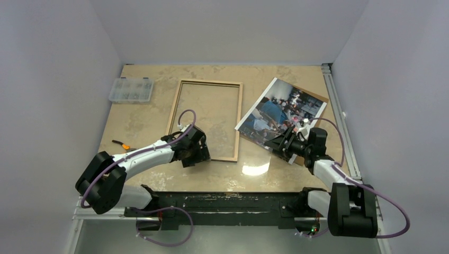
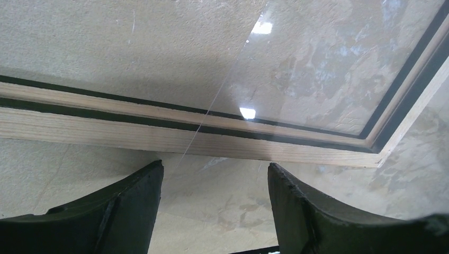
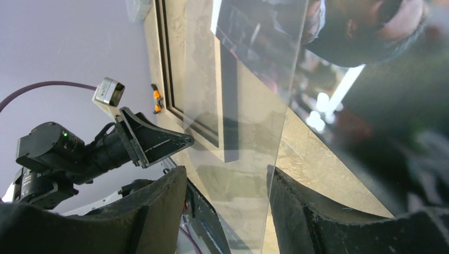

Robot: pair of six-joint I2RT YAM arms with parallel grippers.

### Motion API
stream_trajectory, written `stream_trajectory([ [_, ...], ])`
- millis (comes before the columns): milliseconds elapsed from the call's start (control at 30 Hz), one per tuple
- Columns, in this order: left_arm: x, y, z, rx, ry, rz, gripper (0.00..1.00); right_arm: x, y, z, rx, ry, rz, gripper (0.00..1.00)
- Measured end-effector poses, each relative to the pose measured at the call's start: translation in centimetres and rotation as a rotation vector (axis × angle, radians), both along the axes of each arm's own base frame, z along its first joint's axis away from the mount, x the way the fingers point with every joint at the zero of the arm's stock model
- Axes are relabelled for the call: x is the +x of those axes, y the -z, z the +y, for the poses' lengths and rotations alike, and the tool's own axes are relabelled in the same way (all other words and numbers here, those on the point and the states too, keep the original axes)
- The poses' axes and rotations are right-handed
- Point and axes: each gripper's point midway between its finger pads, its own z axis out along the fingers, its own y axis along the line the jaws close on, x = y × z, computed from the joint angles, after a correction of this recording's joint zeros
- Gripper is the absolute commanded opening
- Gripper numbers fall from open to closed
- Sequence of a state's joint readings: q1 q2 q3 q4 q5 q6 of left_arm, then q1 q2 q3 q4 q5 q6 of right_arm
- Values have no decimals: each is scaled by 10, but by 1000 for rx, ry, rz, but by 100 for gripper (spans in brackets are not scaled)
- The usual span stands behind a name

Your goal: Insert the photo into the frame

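**Top view:** the frame [image 1: 212,82] is lying tan back up in the middle of the surface [image 1: 148,116]. The photo [image 1: 278,111] is lying print up and skewed, just right of the frame. It's sitting on a brown backing board [image 1: 316,96] whose far right corner is peeking out. The left pincer [image 1: 201,157] is sitting at the middle of the frame's near rail. The right pincer [image 1: 278,144] is sitting at the photo's near edge. A clear compartment box [image 1: 131,90] is lying far left, and an orange-handled tool [image 1: 120,144] near left.

**Left wrist:** the left pincer [image 2: 214,166] is hovering just near of the frame [image 2: 159,135]'s near rail. Its fingers are standing wide, with only bare surface showing between them. A glossy clear sheet [image 2: 328,63] is covering the frame's right end, and its thin edge is crossing the rail diagonally.

**Right wrist:** this view is rolled sideways. The right pincer [image 3: 227,172] is standing partly apart, pinching nothing. The clear sheet [image 3: 249,79]'s edge is running through the gap close to one finger; can't tell if it's touching. The photo [image 3: 365,26] is filling the upper right, close and blurred. The frame [image 3: 169,63] and the left pincer [image 3: 153,140] are showing beyond on the left.
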State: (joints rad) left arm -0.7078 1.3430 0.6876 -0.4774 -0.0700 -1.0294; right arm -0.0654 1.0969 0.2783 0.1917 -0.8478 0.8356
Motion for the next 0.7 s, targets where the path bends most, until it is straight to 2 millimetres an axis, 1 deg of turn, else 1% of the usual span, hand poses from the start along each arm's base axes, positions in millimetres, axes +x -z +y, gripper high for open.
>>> stream_trajectory([
  [167,0,0,-1,-7,3,2,70,4,-4,1,8,-12,-32,53],
  [433,0,0,-4,-18,7,2,70,7,4,6,24,-36,-15,49],
  [633,0,1,-5,-21,9,4,70,10,9,14,41,-64,-11,38],
  [700,1,1,-6,-22,9,5,70,11,8,17,53,-81,-12,32],
])
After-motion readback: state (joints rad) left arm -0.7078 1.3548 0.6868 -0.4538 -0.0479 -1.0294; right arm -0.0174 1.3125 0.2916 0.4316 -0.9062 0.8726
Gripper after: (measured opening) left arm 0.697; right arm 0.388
